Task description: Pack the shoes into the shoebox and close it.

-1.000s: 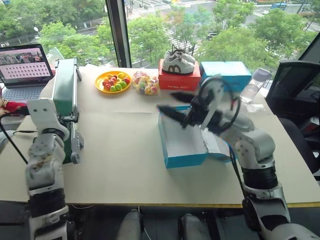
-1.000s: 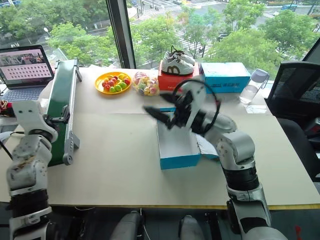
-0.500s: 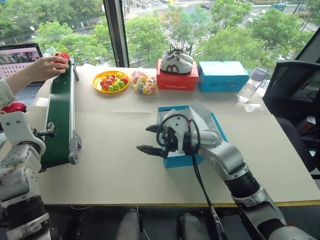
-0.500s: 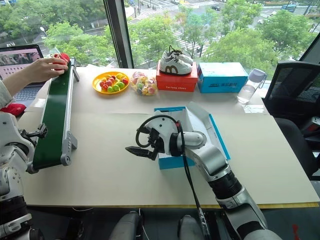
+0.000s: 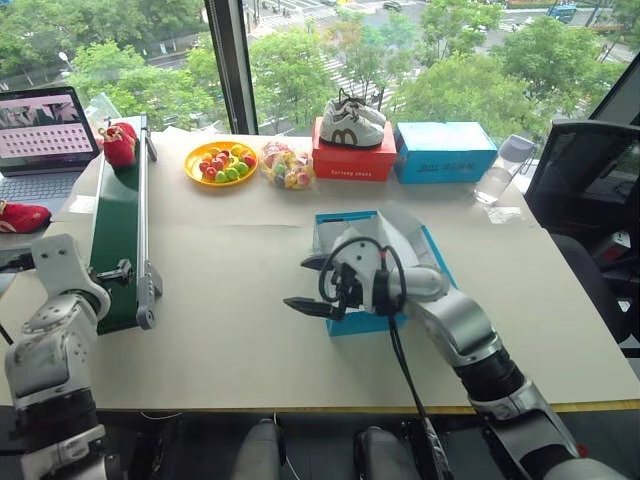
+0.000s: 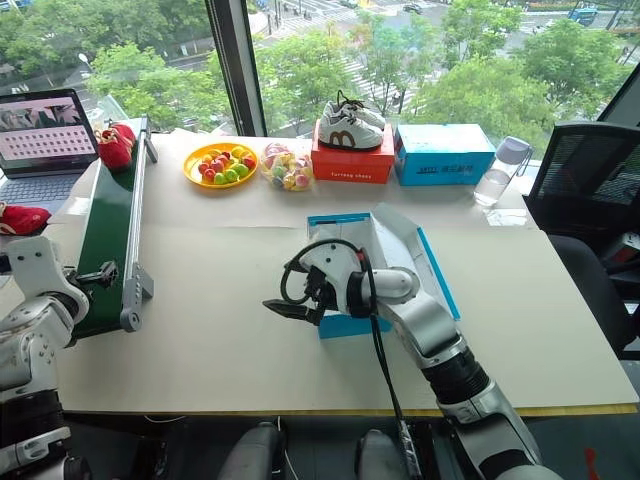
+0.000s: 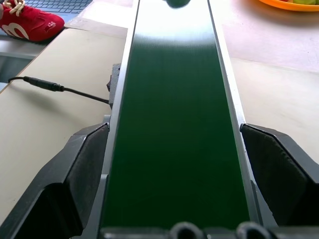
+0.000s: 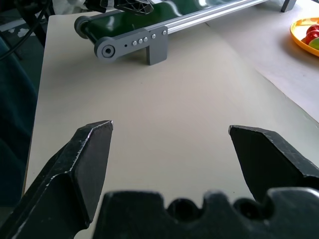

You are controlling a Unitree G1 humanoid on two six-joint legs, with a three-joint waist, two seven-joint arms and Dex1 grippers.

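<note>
One red shoe point(image 5: 120, 143) lies on the far end of the green conveyor belt point(image 5: 115, 230). The other red shoe point(image 5: 22, 215) rests off the table's left edge, in front of the laptop; it is also in the left wrist view point(image 7: 27, 22). The blue shoebox point(image 6: 345, 325) stands open mid-table, its lid point(image 6: 425, 255) leaning to the right. My right gripper point(image 5: 300, 283) hovers open and empty at the box's front-left corner, pointing left. My left gripper point(image 7: 174, 134) is open, its fingers point(image 7: 84, 164) on either side of the belt's near end.
Along the back stand a laptop point(image 5: 45, 125), a yellow plate of fruit point(image 5: 222, 163), a bag of sweets point(image 5: 288, 165), a red box point(image 5: 355, 160) with white sneakers point(image 5: 355, 120) on top, another blue box point(image 5: 445, 150) and a bottle point(image 5: 495, 175). A black chair point(image 5: 590, 180) stands at the right.
A person's hand set a red shoe on the belt's far end and withdrew. My right gripper swung down from above the box to its front-left. My left arm sank.
</note>
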